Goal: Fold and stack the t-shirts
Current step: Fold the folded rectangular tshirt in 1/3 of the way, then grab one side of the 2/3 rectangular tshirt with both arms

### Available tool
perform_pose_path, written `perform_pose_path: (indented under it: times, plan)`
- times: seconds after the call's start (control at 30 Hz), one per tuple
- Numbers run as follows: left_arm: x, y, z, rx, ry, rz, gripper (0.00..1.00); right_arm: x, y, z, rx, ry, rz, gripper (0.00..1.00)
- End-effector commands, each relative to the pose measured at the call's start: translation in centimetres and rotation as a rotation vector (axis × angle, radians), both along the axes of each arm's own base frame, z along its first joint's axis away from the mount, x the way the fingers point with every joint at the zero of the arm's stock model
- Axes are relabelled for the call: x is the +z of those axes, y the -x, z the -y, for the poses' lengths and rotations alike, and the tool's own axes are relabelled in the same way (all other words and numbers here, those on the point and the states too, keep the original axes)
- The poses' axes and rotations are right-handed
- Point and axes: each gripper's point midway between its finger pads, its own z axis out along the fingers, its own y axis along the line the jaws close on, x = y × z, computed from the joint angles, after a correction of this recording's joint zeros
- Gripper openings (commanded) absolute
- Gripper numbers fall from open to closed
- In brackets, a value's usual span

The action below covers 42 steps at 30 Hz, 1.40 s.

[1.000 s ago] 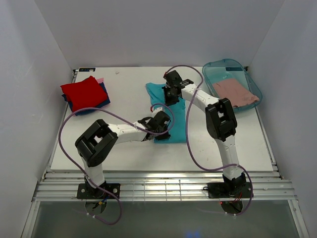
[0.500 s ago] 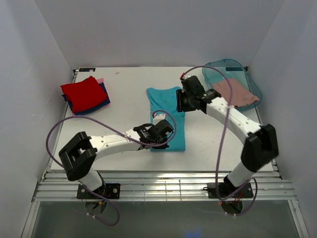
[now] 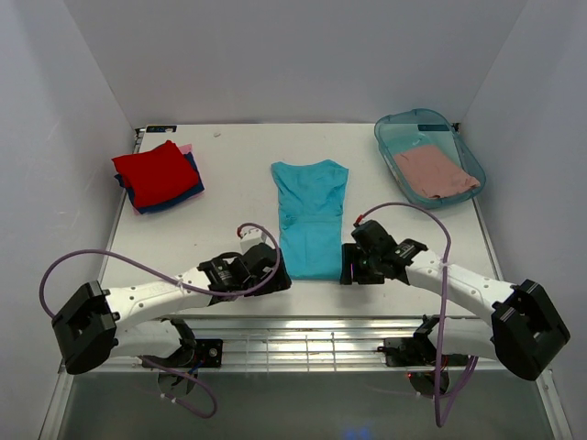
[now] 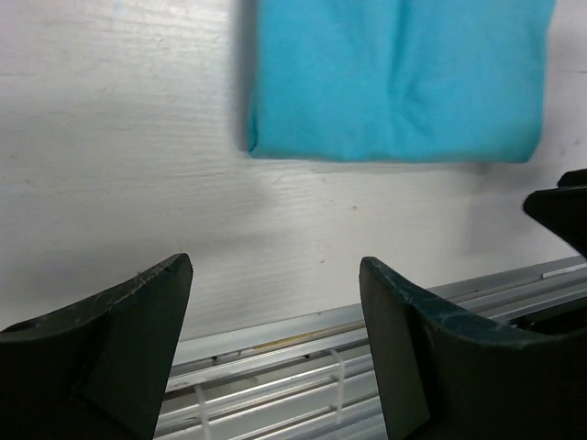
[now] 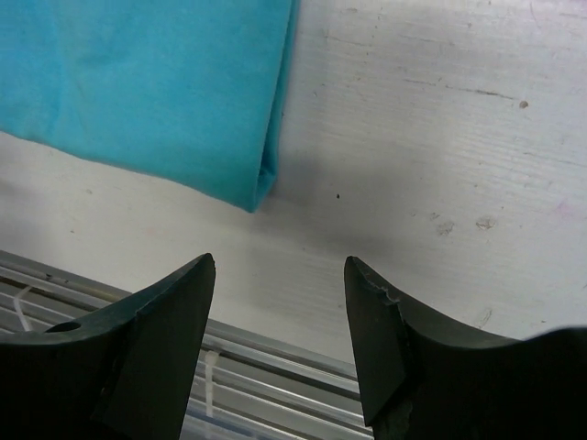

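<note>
A teal t-shirt [image 3: 310, 215] lies flat mid-table as a long narrow strip, collar end far, hem end near. Its near left corner shows in the left wrist view [image 4: 399, 78], its near right corner in the right wrist view [image 5: 147, 87]. My left gripper [image 3: 275, 270] [image 4: 275, 266] sits just off the hem's left corner, open and empty. My right gripper [image 3: 351, 263] [image 5: 280, 263] sits just off the right corner, open and empty too. A red t-shirt [image 3: 154, 171] tops a stack at the far left, over a dark blue one [image 3: 170, 199] and a pink one [image 3: 186, 148].
A translucent teal tub [image 3: 428, 128] stands at the far right with a dusty-pink t-shirt [image 3: 436, 171] inside. Metal rails [image 3: 303, 335] run along the table's near edge, right below both grippers. White walls close in the left, back and right sides.
Both grippers were shut on the teal t-shirt. They have let go, opened, and drawn back to the near edge. The shirt now lies stretched out flat.
</note>
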Motion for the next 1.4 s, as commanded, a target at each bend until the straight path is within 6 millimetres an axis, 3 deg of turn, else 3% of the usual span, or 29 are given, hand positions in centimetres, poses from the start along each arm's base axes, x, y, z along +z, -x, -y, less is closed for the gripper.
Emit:
perform_pose_path:
  times: [0.0, 0.3, 0.7, 1.37]
  plan:
    - [1.9, -0.8, 1.3, -0.010, 0.162, 0.060, 0.84, 2.8, -2.2, -2.9, -0.030, -0.163, 0.113, 0.64]
    - [1.7, -2.4, 1.5, -0.021, 0.168, 0.112, 0.84, 2.8, -2.8, -3.9, -0.029, -0.193, 0.125, 0.64]
    - [-1.8, -3.5, 0.8, -0.028, 0.084, 0.070, 0.83, 0.9, -3.2, -4.1, -0.023, -0.156, 0.105, 0.63]
    - [-4.7, -3.3, 0.8, -0.041, 0.043, 0.017, 0.83, -3.0, -1.4, -2.9, -0.021, -0.091, 0.046, 0.61]
